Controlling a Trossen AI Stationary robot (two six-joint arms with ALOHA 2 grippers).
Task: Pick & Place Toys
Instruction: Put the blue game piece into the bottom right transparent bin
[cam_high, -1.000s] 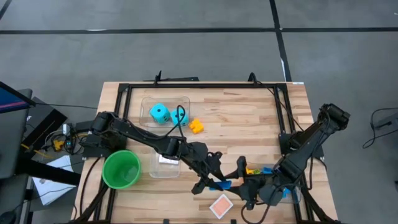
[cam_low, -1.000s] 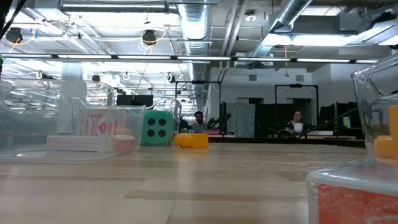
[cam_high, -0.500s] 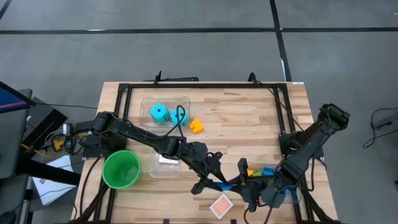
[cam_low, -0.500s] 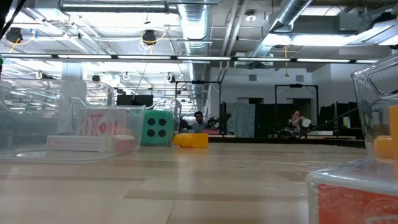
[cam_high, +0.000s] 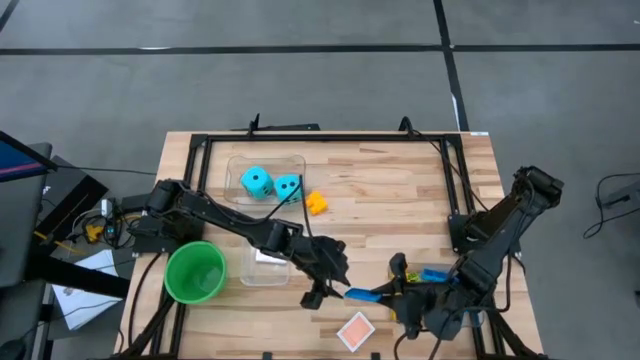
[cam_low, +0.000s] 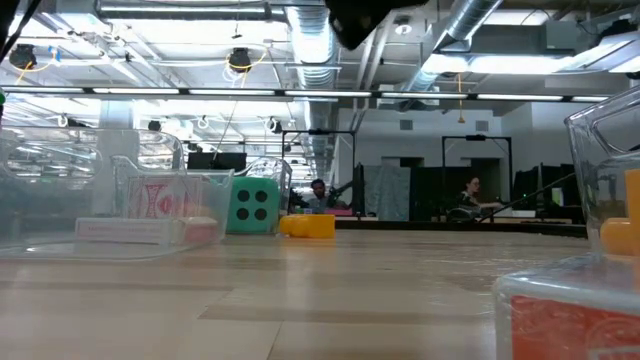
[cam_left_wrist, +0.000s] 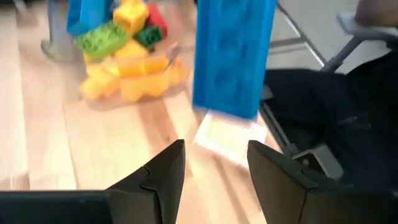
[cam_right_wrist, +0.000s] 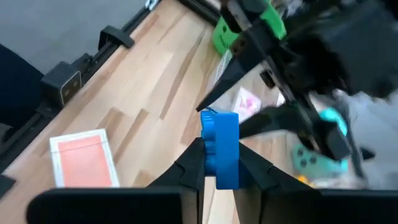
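Observation:
A long blue brick (cam_high: 362, 294) hangs above the table near its front edge, and my right gripper (cam_high: 393, 296) is shut on it. My left gripper (cam_high: 322, 288) stands open just left of the brick's free end; in the left wrist view the blue brick (cam_left_wrist: 233, 56) is ahead of the fingers, not between them. Two cyan dice (cam_high: 256, 182) sit in a clear bin (cam_high: 238, 160) at the far left. A yellow brick (cam_high: 316, 203) lies on the table beside that bin. A red-and-white card (cam_high: 355, 329) lies flat by the front edge. My right gripper pinches the blue brick's near end (cam_right_wrist: 220, 174) between its two fingers, which lie along the brick. The fingers come from the table's right, slanting down. The brick sticks out past the fingertips toward my left gripper, on edge and lifted clear of the table.
A green cup (cam_high: 195, 272) stands at the near left, beside a small clear bin (cam_high: 250, 272) with cards. A pile of coloured bricks (cam_high: 418, 274) lies in a clear bin at the near right. A black frame (cam_high: 330, 138) runs around the table.
My left gripper has drawn back toward the table's left edge and tipped downward, leaving the blue brick. The brick stays lifted, now held only by my right gripper, and has shifted slightly toward the right. A dark arm part has come into the top of the low view.

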